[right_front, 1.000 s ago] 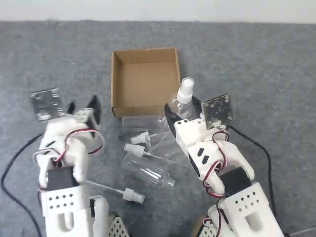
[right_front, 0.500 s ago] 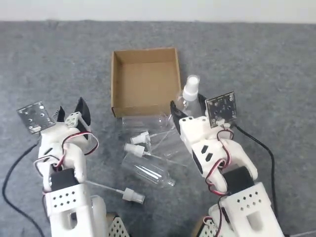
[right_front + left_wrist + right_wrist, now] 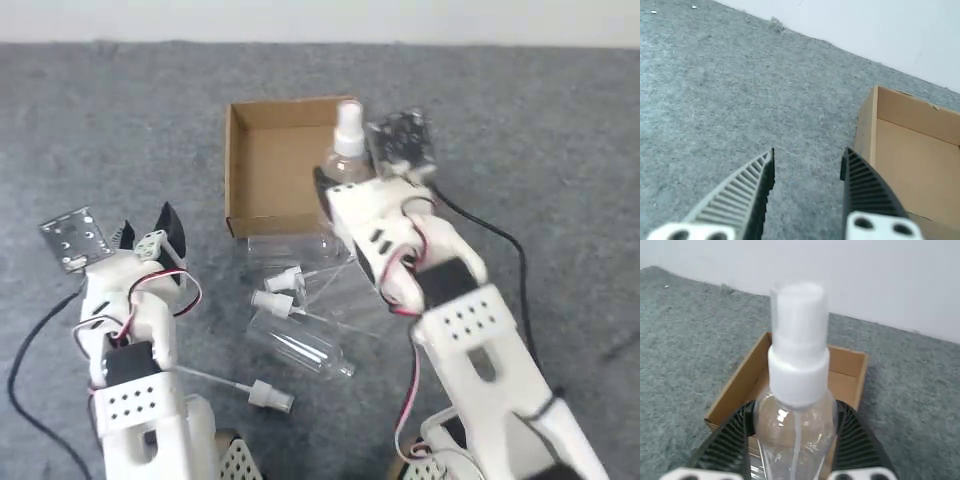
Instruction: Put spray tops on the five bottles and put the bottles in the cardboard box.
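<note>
Right gripper (image 3: 794, 440), clamped on the capped bottle (image 3: 347, 160) held upright at the right wall of the cardboard box (image 3: 275, 170), should probably carry it left past the rim, then lower it before letting go.

Over right side of box (image 3: 284, 172), capped bottle (image 3: 348, 142); before it, loose bottles (image 3: 302, 346)

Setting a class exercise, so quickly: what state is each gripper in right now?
Left gripper: open, holding nothing.
Right gripper: closed on a bottle with its spray top on.
</note>
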You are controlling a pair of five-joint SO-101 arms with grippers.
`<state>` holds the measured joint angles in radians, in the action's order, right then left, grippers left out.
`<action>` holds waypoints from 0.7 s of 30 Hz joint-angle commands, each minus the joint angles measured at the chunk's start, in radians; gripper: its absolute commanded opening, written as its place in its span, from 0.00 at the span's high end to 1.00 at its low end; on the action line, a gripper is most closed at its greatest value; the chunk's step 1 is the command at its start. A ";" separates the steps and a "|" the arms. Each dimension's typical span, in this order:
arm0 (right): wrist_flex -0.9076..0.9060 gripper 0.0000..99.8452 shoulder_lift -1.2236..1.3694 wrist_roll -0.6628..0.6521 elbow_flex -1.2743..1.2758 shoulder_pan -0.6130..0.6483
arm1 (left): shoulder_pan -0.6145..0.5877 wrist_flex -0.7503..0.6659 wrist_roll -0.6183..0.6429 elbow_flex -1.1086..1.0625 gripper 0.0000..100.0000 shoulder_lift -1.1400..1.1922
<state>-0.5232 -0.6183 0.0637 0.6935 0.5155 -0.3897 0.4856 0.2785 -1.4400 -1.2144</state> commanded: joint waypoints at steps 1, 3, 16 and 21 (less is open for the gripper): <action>0.002 0.98 0.061 -0.014 -0.157 0.030 | -0.008 -0.029 0.009 0.013 0.80 -0.021; 0.002 0.98 0.114 -0.012 -0.215 0.030 | -0.020 -0.029 0.009 0.013 0.80 -0.021; 0.002 0.98 0.501 -0.012 -0.601 0.031 | -0.035 -0.029 0.009 0.013 0.79 -0.021; 0.002 0.98 0.656 -0.012 -0.760 0.031 | -0.060 -0.031 0.009 0.013 0.79 -0.021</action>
<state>-0.5232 0.0107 0.0637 0.0752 0.5386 -0.4450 0.4856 0.2816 -1.4400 -1.2144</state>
